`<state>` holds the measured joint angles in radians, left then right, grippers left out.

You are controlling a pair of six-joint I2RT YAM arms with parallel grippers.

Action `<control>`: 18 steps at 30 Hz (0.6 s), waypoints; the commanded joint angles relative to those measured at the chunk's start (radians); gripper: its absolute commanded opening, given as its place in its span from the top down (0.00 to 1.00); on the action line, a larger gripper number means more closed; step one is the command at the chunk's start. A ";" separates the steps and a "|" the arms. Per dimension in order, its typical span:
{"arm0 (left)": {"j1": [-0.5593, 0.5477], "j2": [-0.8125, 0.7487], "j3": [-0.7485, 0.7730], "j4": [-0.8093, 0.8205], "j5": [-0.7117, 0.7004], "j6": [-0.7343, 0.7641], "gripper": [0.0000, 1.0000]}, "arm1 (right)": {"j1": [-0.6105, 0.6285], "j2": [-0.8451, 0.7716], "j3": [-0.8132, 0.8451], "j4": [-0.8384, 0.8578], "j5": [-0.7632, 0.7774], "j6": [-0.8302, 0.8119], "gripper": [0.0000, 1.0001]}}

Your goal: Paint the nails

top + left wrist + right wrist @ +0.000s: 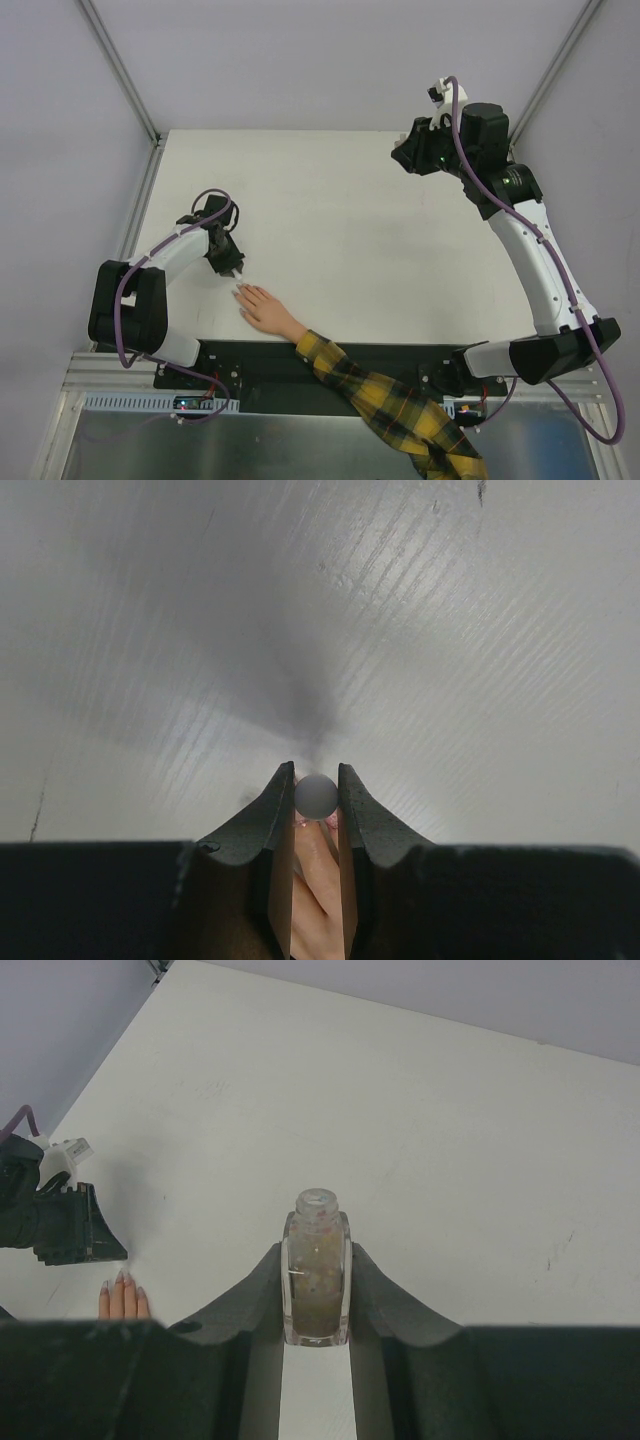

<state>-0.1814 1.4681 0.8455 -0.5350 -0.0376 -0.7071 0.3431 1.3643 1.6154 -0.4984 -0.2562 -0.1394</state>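
The flesh-coloured mannequin hand (266, 313) with a yellow-and-dark plaid sleeve (390, 400) lies at the table's near edge, fingers pointing to the far left. Its nails (239, 291) are tiny and pale; they also show in the right wrist view (119, 1281). My left gripper (231, 262) hovers just beyond the fingertips, shut on a grey round-topped brush cap (316, 795); the hand's fingers (318, 880) show below between the jaws. The brush tip is hidden. My right gripper (408, 156) is raised at the far right, shut on an uncapped clear nail polish bottle (317, 1270).
The white table (340, 230) is walled by grey panels with metal frame posts (120, 65) at the far corners. A black strip (250, 360) and the arm bases run along the near edge. The left gripper also shows in the right wrist view (60, 1222).
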 commanded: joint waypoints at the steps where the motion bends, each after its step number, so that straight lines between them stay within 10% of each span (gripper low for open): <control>1: 0.008 0.009 0.027 -0.008 -0.041 -0.015 1.00 | -0.009 -0.004 0.035 0.049 -0.018 0.009 1.00; 18: 0.008 -0.041 0.047 -0.033 0.001 0.000 1.00 | -0.009 -0.019 0.015 0.054 -0.025 0.018 1.00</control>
<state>-0.1814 1.4715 0.8783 -0.5358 -0.0593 -0.7067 0.3424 1.3663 1.6154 -0.4984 -0.2638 -0.1387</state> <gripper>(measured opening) 0.157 0.284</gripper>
